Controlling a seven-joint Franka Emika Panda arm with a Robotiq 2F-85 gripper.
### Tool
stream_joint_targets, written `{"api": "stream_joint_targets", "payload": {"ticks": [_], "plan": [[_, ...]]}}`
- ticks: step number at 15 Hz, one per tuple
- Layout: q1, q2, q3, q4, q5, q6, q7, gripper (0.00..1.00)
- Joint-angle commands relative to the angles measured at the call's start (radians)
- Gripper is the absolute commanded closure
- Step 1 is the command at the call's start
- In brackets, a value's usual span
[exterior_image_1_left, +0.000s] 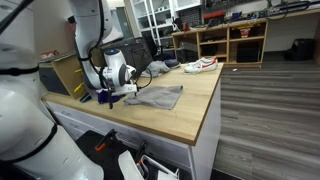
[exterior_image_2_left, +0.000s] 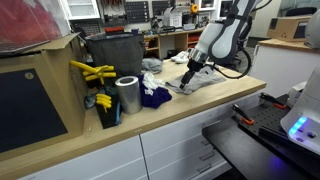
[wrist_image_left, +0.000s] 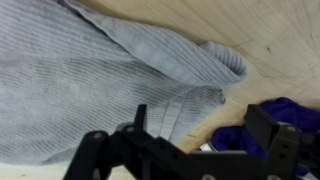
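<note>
My claw (wrist_image_left: 182, 135) hangs wide open over the grey cloth (wrist_image_left: 90, 70). It looks soft, light and floppy, so I'd pinch a bunched fold near its edge.

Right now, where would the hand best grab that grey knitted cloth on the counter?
At the folded corner of the grey knitted cloth, probably from straight above. The rest lies flat on the wooden counter. Only at that corner do the layers bunch up thick enough for the open hand to pinch.
</note>
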Motion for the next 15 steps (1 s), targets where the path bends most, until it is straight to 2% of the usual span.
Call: {"api": "stream_joint_targets", "payload": {"ticks": [1,7,12,13,14,15], "plan": [[-0.022,-0.077,0.045,0.002,0.028,-0.069,0.040,0.00],[-0.007,-0.167,-0.001,0.052,0.082,-0.174,0.029,0.00],[0.008,-0.234,-0.106,0.116,0.092,-0.319,0.043,0.00],[0.014,-0.248,-0.135,0.131,0.081,-0.353,0.053,0.00],[0.127,-0.267,-0.252,0.139,0.188,-0.368,-0.026,0.00],[0.155,-0.271,-0.302,0.160,0.193,-0.399,-0.017,0.00]]}}
